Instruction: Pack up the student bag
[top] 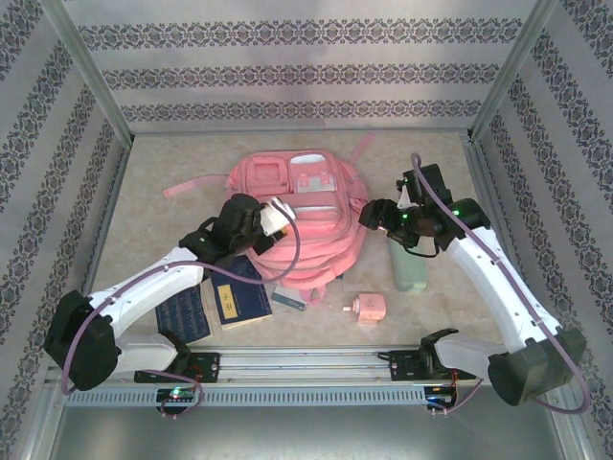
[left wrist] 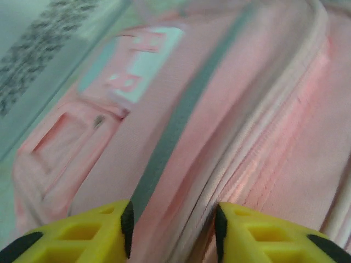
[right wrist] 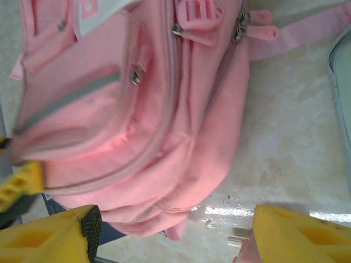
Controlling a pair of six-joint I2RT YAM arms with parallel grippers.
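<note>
The student bag (top: 292,216) lies flat in the middle of the table, front pockets up, straps trailing to the far side. My left gripper (top: 278,217) hovers low over its front. In the left wrist view its yellow fingers (left wrist: 98,233) stand apart over a zip seam of the bag (left wrist: 181,109), with no fabric pinched between the pads. My right gripper (top: 370,215) is at the bag's right edge. It is open wide in the right wrist view (right wrist: 173,235), above the bag's (right wrist: 126,109) lower corner and bare table, holding nothing.
Two dark blue books (top: 238,299) (top: 187,311) lie at the bag's near-left corner, one partly under it. A small pink block-like object (top: 369,309) sits near the front rail. A mint-green case (top: 410,268) lies under the right arm. Patterned walls enclose the table.
</note>
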